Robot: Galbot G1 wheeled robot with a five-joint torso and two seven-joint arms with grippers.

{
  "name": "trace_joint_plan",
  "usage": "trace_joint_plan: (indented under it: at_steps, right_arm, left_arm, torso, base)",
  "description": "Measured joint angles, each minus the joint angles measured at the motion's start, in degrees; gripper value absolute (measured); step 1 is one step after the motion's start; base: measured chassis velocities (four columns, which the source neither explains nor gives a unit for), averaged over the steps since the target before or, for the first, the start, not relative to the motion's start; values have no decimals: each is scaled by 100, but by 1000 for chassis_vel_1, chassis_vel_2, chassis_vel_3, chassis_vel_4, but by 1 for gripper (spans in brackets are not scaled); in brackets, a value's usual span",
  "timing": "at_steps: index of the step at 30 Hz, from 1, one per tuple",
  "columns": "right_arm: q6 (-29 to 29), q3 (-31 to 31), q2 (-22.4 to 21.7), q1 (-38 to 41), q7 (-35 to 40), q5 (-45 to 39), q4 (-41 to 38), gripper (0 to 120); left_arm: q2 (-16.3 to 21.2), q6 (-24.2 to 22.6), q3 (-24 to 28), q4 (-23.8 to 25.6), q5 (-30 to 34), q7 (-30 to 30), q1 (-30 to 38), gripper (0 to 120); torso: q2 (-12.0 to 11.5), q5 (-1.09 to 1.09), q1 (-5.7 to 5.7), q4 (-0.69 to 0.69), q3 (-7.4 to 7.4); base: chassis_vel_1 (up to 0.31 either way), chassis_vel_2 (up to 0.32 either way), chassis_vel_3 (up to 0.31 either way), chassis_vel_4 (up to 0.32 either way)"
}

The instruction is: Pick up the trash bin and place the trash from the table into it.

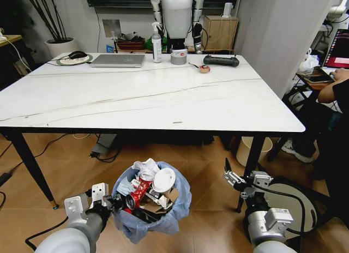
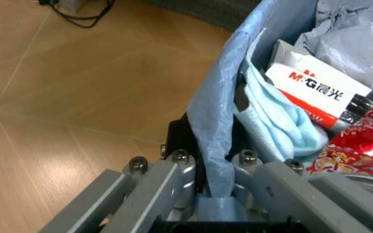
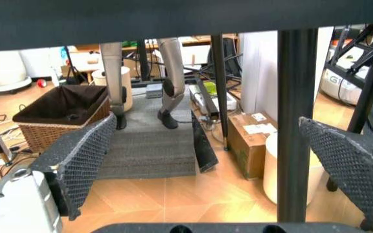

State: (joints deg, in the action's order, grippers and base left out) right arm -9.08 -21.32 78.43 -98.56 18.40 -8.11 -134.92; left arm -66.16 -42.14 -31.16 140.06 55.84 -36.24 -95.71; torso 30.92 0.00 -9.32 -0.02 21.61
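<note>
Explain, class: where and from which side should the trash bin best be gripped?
Grip the trash bin at its rim, from the robot's left, one finger inside and one outside. The wall is thin and upright; trash fills the middle. The left gripper already pinches the bag-covered rim so.

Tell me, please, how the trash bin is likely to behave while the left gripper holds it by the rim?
The trash bin probably hangs tilted, since the left gripper grips one side only. Its crinkly bag looks thin and slippery, so it may slide between the jaws. The trash is heaped above the rim and could spill if jolted.
</note>
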Motion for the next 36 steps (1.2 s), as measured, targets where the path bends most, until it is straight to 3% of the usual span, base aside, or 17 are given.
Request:
trace_joint_plan:
  at_steps: [36]
  right_arm:
    - [28,120,110,33,32,75,122,100]
  left_arm:
    - [-4,0,-33,-101,-22,90,26,2]
  torso:
    - [-841,0,296,0,-546]
  base:
    - [0,0,0,0]
